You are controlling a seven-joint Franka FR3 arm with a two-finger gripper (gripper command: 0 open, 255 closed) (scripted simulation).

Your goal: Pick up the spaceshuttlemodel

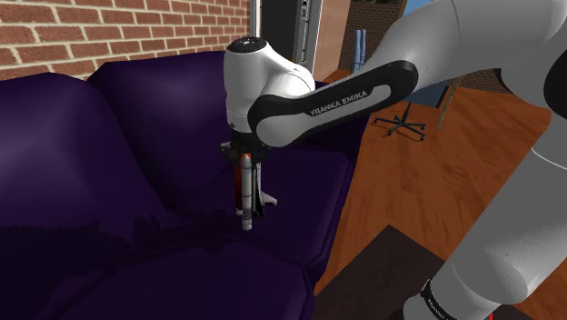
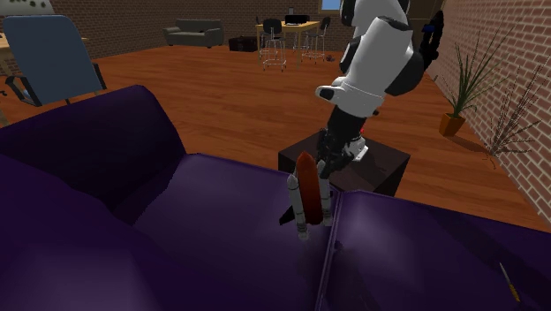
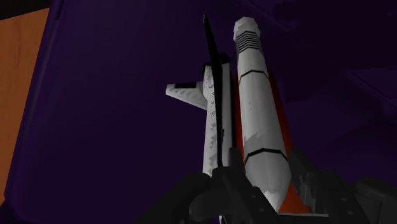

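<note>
One black hand (image 1: 243,155) clasps the slender white-and-orange shuttle model (image 1: 247,195) over smooth purple cushions (image 1: 136,173).

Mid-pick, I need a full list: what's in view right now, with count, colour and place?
shuttle model: 1, white with orange tank and black trim, upright over the sofa seat
sofa: 1, dark purple, under the model
brick wall: 1, red-brown, behind the sofa
floor: 1, orange-brown wood, around the sofa
stand: 1, dark, beside the sofa
armchair: 1, blue-grey, second exterior view's upper left
couch: 1, grey, far across the room
potted plant: 1, green in orange pot, second exterior view's right
arm: 1, white with dark joints, reaching over the sofa
gripper: 1, black, shut on the model
</note>
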